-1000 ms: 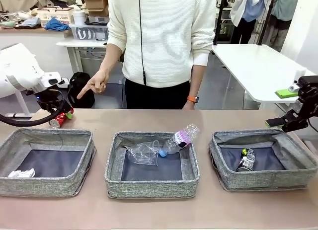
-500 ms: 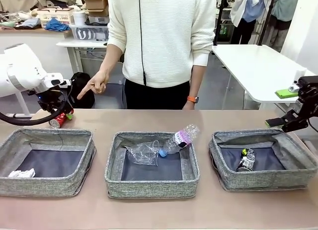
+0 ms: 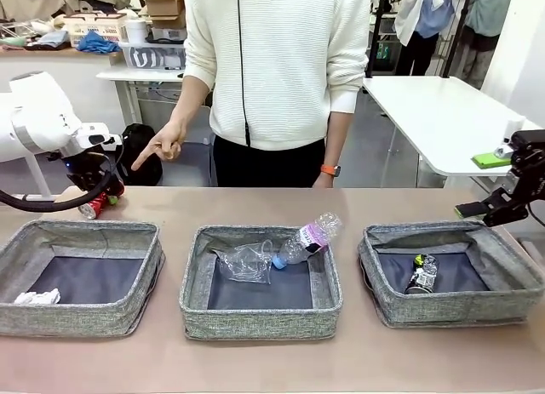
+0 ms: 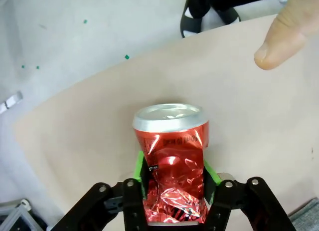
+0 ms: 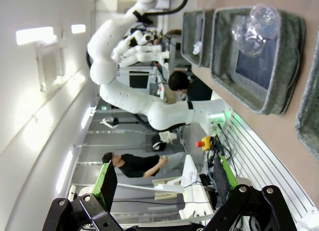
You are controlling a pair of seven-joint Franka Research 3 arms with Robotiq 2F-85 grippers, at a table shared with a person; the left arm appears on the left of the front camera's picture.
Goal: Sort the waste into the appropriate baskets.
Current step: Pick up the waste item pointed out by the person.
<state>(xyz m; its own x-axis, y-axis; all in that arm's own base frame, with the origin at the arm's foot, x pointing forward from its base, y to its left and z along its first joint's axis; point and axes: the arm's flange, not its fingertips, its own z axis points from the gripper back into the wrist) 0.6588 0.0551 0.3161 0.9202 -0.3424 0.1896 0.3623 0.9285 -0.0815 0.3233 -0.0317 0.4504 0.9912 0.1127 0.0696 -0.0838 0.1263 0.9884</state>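
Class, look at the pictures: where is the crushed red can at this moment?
In the front view the crushed red can sits at the table's far left, behind the left basket, clamped in the left hand.

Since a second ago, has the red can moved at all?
Yes. The crushed red can, clamped in the left gripper, has shifted slightly left.

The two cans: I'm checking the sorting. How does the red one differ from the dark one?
The crushed red can is clamped in the left gripper beyond the left basket; the dark crushed can lies loose inside the right basket. One is shiny red, the other dark. Both are crushed.
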